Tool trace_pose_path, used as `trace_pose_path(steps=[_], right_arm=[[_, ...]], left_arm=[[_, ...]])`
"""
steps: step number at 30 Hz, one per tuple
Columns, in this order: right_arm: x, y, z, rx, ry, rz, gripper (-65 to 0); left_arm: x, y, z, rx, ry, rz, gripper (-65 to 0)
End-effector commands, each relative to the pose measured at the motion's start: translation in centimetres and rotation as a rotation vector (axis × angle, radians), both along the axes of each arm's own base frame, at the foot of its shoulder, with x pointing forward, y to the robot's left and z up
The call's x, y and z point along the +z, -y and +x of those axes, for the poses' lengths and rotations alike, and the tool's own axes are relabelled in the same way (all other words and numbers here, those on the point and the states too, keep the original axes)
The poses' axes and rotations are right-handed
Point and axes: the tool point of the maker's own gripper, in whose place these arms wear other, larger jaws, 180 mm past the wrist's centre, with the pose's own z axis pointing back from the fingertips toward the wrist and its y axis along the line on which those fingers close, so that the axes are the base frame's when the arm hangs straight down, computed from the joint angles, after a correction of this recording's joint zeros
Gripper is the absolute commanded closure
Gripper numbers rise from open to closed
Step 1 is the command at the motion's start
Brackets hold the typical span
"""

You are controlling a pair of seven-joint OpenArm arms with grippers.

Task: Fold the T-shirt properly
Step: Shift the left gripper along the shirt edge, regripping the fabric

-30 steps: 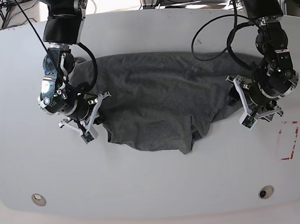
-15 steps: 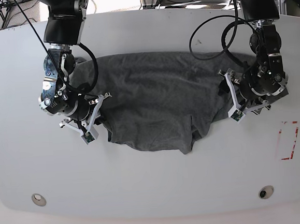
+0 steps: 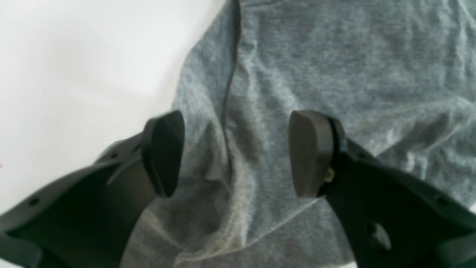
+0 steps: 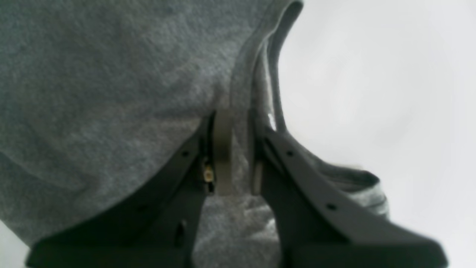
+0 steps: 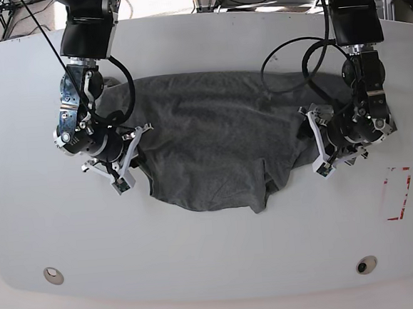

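Dark grey T-shirt [image 5: 216, 143], rumpled, spread wide across the white table [image 5: 214, 254], hem bunched towards front

Base overhead; wrist views close, sharing T-shirt [image 5: 220, 146]

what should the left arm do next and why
Probably lower and close the left gripper on the T-shirt. Its jaws stand open over the fabric beside a seam near the shirt's edge, gripping nothing, while the right gripper is already shut on the rolled edge on the other side. Both sides need holding before a fold.
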Motion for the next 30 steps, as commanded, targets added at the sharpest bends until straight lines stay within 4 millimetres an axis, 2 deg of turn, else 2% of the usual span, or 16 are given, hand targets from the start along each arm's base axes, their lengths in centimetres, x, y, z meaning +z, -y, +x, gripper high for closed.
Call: trace_pose_path(steps=[1, 6, 20, 30], right_arm=[[1.9, 0.0, 1.5, 0.002, 0.067, 0.008, -3.1], [1.9, 0.0, 1.5, 0.001, 0.065, 0.008, -0.4], [1.6, 0.0, 1.4, -0.002, 0.058, 0.012, 0.0], [1.5, 0.0, 1.4, -0.003, 0.052, 0.011, -1.4]], left_arm=[[1.3, 0.0, 0.9, -0.003, 0.044, -0.006, -40.7], [1.5, 0.0, 0.9, -0.002, 0.053, -0.008, -39.8], [1.3, -0.3, 0.4, 0.019, 0.045, -0.012, -40.0], [1.3, 0.8, 0.4, -0.003, 0.041, -0.021, -38.7]])
